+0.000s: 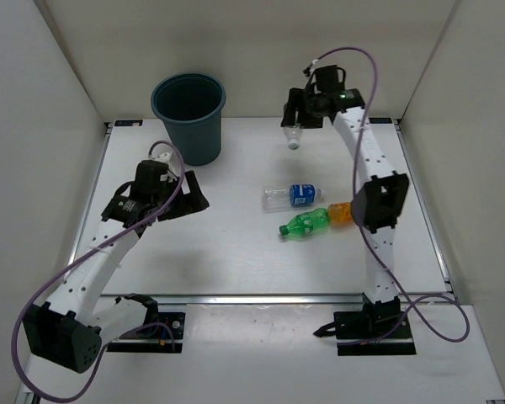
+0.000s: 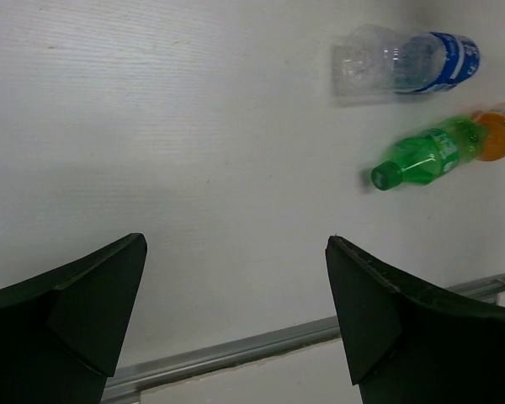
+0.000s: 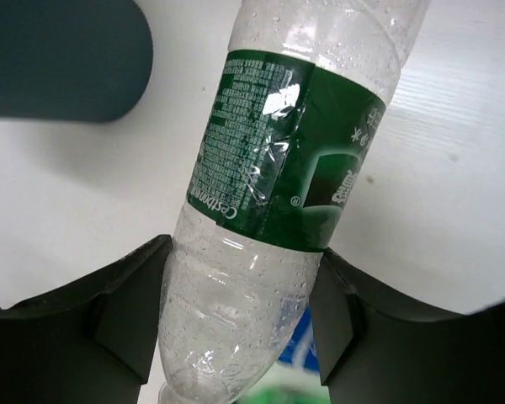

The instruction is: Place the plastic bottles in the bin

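Observation:
My right gripper is shut on a clear bottle with a dark green label, held above the table's far side, right of the dark teal bin. The bottle hangs cap down. The bin's edge shows in the right wrist view. A clear bottle with a blue label, a green bottle and an orange bottle lie on the table at mid-right. My left gripper is open and empty, left of them. The left wrist view shows the blue-label, green and orange bottles.
White walls enclose the table on the left, back and right. A metal rail runs along the table's near edge, also in the left wrist view. The right arm's elbow stands next to the orange bottle.

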Action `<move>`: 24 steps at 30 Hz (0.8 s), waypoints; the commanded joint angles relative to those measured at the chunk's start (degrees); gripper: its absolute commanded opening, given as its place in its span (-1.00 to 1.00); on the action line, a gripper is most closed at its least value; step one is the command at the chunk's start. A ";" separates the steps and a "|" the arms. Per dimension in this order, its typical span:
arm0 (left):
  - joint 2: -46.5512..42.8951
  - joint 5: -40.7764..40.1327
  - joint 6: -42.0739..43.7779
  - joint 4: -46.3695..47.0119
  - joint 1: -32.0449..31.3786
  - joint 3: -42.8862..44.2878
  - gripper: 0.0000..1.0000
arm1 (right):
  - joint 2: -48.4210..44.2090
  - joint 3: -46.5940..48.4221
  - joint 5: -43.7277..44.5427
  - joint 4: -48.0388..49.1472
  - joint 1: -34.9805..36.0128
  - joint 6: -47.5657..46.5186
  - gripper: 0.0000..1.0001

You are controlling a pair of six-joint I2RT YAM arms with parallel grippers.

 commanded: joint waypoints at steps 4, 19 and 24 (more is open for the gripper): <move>6.61 6.69 -3.81 12.52 -5.23 5.13 0.98 | -30.63 -31.58 -6.41 5.13 -2.53 -8.16 -0.70; 16.73 24.54 -26.47 47.52 -13.05 3.20 0.97 | -65.83 -87.99 -32.11 40.48 8.18 -4.90 -0.69; 16.11 18.21 -24.82 41.57 -15.33 3.81 0.97 | -69.00 -92.39 -35.44 49.80 7.66 -1.29 -0.73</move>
